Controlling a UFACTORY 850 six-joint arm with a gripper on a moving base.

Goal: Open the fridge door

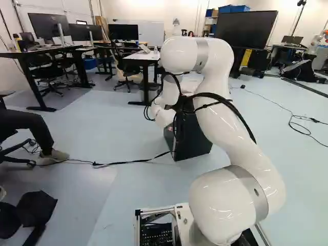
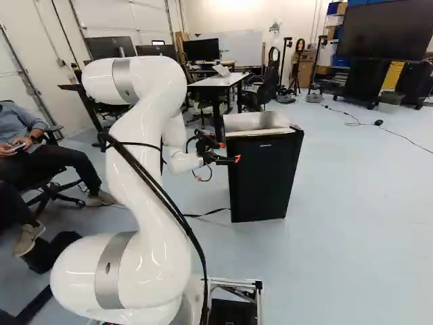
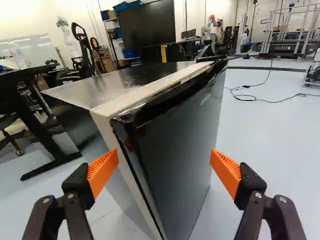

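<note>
Near the left front edge of the small black fridge point(image 2: 264, 177), my gripper point(image 2: 233, 159) shows in the right base view. In the left base view the arm hides much of the fridge point(image 1: 192, 138). In the wrist view the gripper point(image 3: 164, 170) stands open, its orange pads wide apart. Ahead of and between them is the fridge's front corner, with the dark door point(image 3: 180, 145) and the pale body edge beside it. The door is against the body, with a thin dark seam between them. Whether a pad touches the fridge, I cannot tell.
A desk point(image 2: 220, 81) stands behind the fridge, with chairs near it. A large screen point(image 2: 385, 32) is farther back. A black cable point(image 1: 123, 163) runs over the floor towards the fridge. At the left of the base views people sit on chairs. Another robot point(image 3: 210, 27) stands far off.
</note>
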